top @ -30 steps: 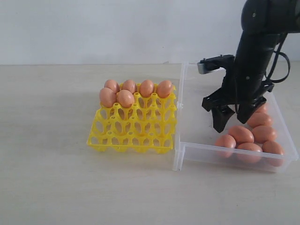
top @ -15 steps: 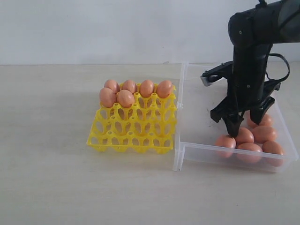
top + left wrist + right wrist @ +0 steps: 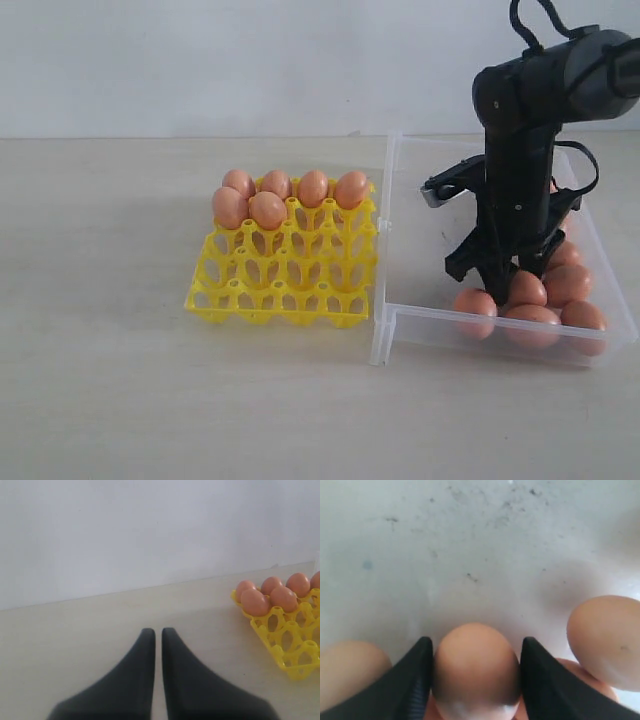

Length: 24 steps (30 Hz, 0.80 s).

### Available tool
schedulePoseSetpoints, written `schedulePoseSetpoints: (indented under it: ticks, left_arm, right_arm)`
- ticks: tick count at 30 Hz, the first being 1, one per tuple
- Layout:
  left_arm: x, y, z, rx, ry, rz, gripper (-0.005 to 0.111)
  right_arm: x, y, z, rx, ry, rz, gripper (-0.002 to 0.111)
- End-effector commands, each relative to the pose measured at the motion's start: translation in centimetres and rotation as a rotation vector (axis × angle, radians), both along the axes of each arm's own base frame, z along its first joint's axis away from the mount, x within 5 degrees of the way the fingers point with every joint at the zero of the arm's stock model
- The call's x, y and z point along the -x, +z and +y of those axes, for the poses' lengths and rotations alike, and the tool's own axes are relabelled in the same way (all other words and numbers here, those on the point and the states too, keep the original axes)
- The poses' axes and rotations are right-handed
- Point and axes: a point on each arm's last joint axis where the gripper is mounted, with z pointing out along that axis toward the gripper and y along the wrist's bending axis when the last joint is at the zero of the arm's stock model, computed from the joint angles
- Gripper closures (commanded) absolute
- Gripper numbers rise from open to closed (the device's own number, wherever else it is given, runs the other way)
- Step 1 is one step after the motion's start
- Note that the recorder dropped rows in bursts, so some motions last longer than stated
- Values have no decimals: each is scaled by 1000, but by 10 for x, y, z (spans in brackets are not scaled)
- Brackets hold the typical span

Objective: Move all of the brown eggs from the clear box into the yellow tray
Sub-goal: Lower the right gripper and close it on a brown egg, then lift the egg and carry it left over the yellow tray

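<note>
Pale beige counter (image 3: 120,380) carries a yellow tray (image 3: 270,300) center-left, with a clear box (image 3: 425,250) just beside it on the right.

right arm (image 3: 518,150): matte black, thick rounded casing | cables (image 3: 590,165): thin black loops beside casing and above it | wrist block (image 3: 432,190): small, grey-faced | right jaws: two black tapered wedges | left jaws: black, smooth, curved to blunt tips
</note>
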Motion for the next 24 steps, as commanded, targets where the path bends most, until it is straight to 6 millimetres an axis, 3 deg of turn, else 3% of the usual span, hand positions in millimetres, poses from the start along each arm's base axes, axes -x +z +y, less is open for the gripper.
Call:
schedulePoseSetpoints:
  ticks: [1,5,12,20,24]
  left_arm:
    - [0,-1,0,7,-5,1,103]
    - [0,-1,0,7,-5,1,103]
    - [0,-1,0,7,-5,1,103]
    - [0,-1,0,7,-5,1,103]
    - [0,-1,0,7,-5,1,103]
  right_arm:
    - [-1,0,-3,5,7,-1,108]
    - [-13,3,6,-100,2,-148,108]
    - [-28,17,23,-410,-43,-625,108]
    - [5,-1,5,-564,-101,-1148,108]
    - [35,-3,4,-804,-95,-1338,108]
